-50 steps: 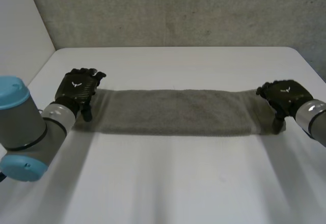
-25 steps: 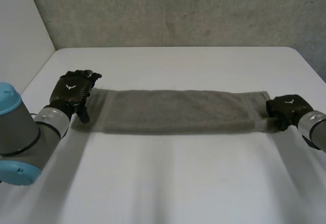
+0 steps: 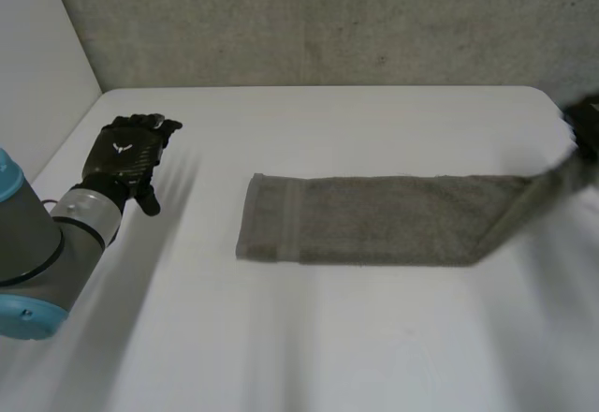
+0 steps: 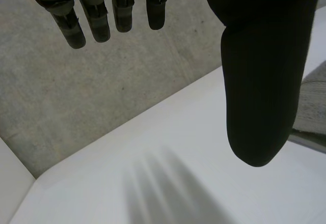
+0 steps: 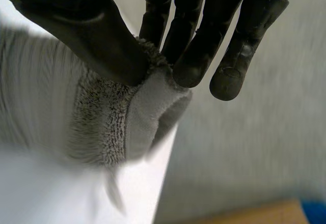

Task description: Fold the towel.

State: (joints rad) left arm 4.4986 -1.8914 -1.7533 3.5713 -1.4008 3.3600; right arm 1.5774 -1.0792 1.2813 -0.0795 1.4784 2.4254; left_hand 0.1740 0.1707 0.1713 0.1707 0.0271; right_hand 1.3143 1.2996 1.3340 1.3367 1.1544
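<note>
**Towel carried by one end: the pinch may slip, the free end may drag**

Head view: The left hand [image 3: 126, 157] hovers over the bare table [image 3: 309, 337] with its fingers straight and spread, and it holds nothing. The towel [image 3: 374, 232] lies well apart from its fingertips. The towel is a long, narrow strip that lies flat for most of its length, and the end toward the right hand [image 3: 588, 126] rises off the surface up to that hand. In my judgement the danger is here. One hand alone carries the strip, so a fast or low pull can drag the free end, wrinkle it or turn it over, and the fold then comes out crooked. The right hand's fingers cannot be read in this view.

Left wrist view: The fingers [image 4: 76, 28] are straight and stand apart from the thumb [image 4: 260, 81], with only the grey wall between them. A small piece of the towel shows just beyond the thumb. This confirms that the hand is empty, which the head view only suggests.

Right wrist view: The thumb [image 5: 97, 40] clamps the hemmed end of the towel against the fingers [image 5: 191, 61]. The cloth sits near the fingertips, with little of it inside the hand. I judge that such a shallow pinch can lose the towel if the strip catches on the table. The head view does not give this detail, but it does give how the whole strip lies.
</note>
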